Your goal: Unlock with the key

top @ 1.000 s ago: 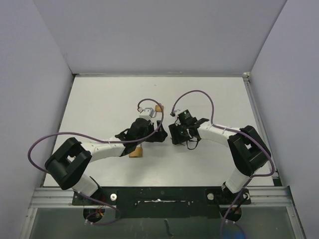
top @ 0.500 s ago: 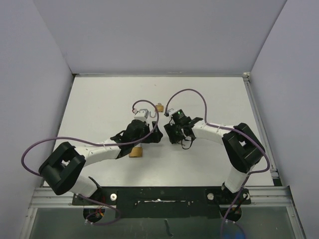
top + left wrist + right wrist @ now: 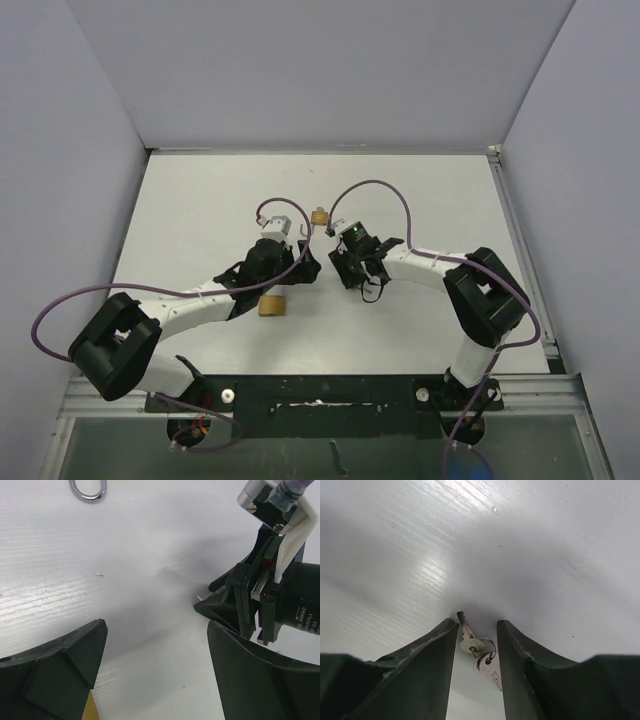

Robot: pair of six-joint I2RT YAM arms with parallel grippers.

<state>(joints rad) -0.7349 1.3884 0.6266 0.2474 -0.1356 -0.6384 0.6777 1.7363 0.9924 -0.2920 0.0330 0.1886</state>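
A bunch of small silver keys (image 3: 479, 650) on a ring lies flat on the white table, between the fingers of my right gripper (image 3: 476, 626). Its jaws stand narrowly apart on either side of the keys, with a gap showing on both sides. In the top view the right gripper (image 3: 344, 268) hides the keys. A small brass padlock (image 3: 320, 216) lies just beyond both grippers; its silver shackle (image 3: 89, 490) shows in the left wrist view. My left gripper (image 3: 303, 266) is wide open over bare table, close to the right one, with nothing between its fingers (image 3: 75, 650).
A brass-coloured block (image 3: 270, 305) lies under my left forearm; its corner (image 3: 90, 709) shows by the left finger. The right wrist and its camera (image 3: 280, 595) fill the right of the left wrist view. Purple cables (image 3: 380, 190) loop over both arms. Grey walls enclose the table.
My right gripper has slid left and its jaws have narrowed around the keys. The left arm has swung slightly left and forward, its gripper still wide open.
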